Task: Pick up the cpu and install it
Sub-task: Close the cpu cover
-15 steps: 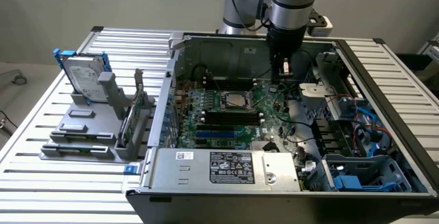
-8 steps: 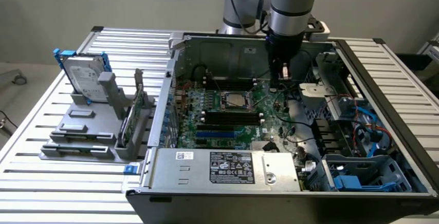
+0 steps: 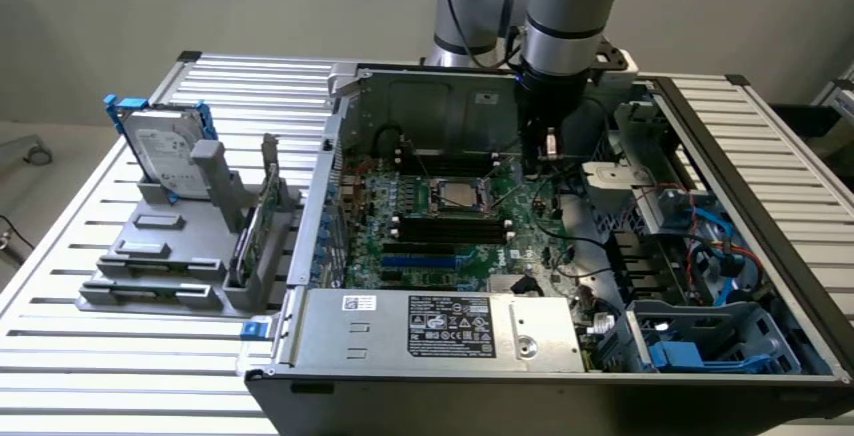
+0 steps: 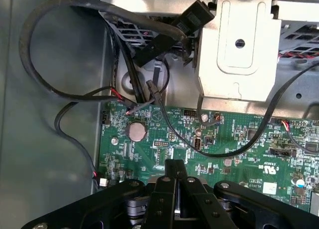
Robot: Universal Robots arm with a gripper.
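End effector [image 4: 174, 165] pinched together on nothing, hanging low over the motherboard [image 4: 119, 159] among loose cables [image 4: 27, 47]. One cpu [image 3: 455, 196] lies in the socket [image 3: 431, 196], just toward the exterior view's left. Risk, I'd say: it snags a cable or clips board parts. Also one coin cell [image 4: 136, 131], and one hard drive [image 3: 167, 151] standing far left on the surface [image 3: 80, 256].

Silver cpu [image 3: 454, 196] flat in motherboard socket

The dark label on the power supply [image 3: 451, 324] carries rows of print and round certification marks, too small to read. The hard drive [image 3: 167, 148] label is equally illegible. The motherboard [image 4: 239, 139] bears a white mark ending in "US".
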